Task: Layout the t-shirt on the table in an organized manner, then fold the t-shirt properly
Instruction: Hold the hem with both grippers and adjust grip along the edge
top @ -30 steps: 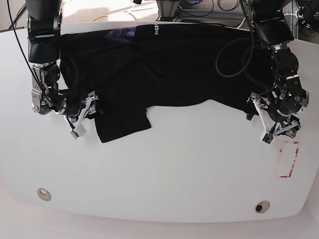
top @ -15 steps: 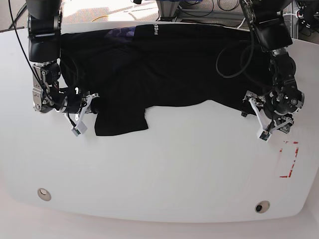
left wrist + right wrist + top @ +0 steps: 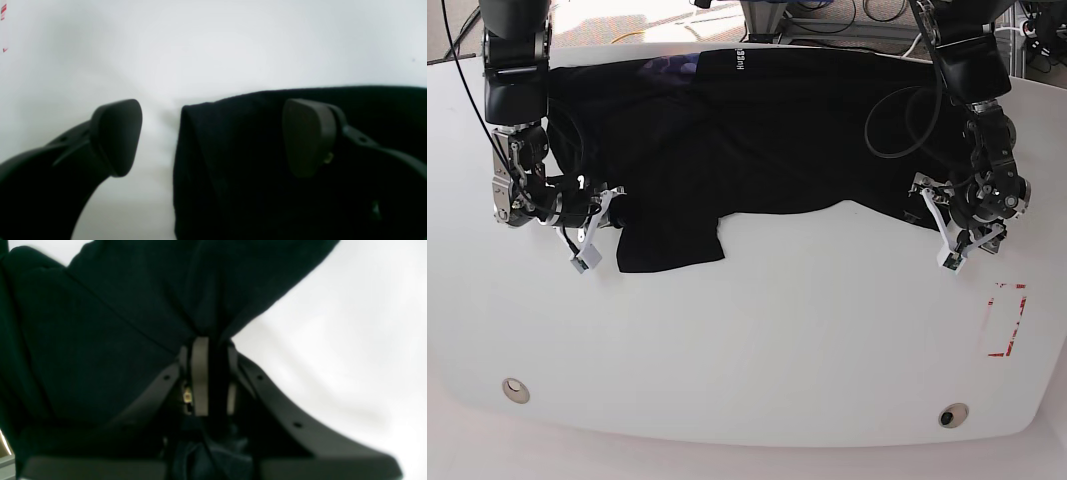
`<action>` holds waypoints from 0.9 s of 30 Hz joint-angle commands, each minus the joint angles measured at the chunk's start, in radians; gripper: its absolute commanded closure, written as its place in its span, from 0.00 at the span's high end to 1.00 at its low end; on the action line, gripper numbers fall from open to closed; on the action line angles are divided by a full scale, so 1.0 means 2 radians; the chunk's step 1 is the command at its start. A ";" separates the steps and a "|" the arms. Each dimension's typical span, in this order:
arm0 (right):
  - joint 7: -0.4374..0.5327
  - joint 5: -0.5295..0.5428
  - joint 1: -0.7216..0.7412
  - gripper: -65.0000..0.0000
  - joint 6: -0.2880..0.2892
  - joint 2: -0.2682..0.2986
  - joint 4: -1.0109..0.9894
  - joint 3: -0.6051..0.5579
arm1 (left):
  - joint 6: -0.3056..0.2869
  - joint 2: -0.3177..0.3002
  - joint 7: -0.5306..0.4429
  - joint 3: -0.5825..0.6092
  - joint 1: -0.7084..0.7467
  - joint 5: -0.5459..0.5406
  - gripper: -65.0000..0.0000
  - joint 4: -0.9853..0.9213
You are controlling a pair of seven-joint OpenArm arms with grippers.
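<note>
The black t-shirt lies spread across the far half of the white table, its neck label at the back and one sleeve flap hanging toward the front. My right gripper sits at the shirt's left side in the base view. In the right wrist view the right gripper is shut on a pinch of the t-shirt. My left gripper is at the shirt's right corner. In the left wrist view the left gripper stands open, with the t-shirt corner between its fingers.
A red tape rectangle marks the table at the front right, just below the left arm. Two small round holes sit near the front edge. A black cable loop hangs over the shirt's right part.
My right gripper has shut on the shirt's left edge and the sleeve flap shifted slightly left. My left gripper, still open, moved down and slightly left onto the shirt's right corner.
</note>
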 commanded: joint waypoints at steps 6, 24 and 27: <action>-0.003 0.002 0.009 0.10 0.000 0.008 0.007 0.004 | 0.001 -0.007 -0.007 -0.001 0.004 -0.003 0.99 0.005; -0.004 0.002 0.012 0.10 0.000 0.009 0.007 0.005 | 0.001 -0.013 -0.007 -0.001 0.010 -0.003 0.14 -0.019; -0.006 0.005 0.013 0.09 0.000 0.010 0.008 0.005 | 0.001 -0.013 -0.007 -0.001 0.010 -0.003 0.06 -0.010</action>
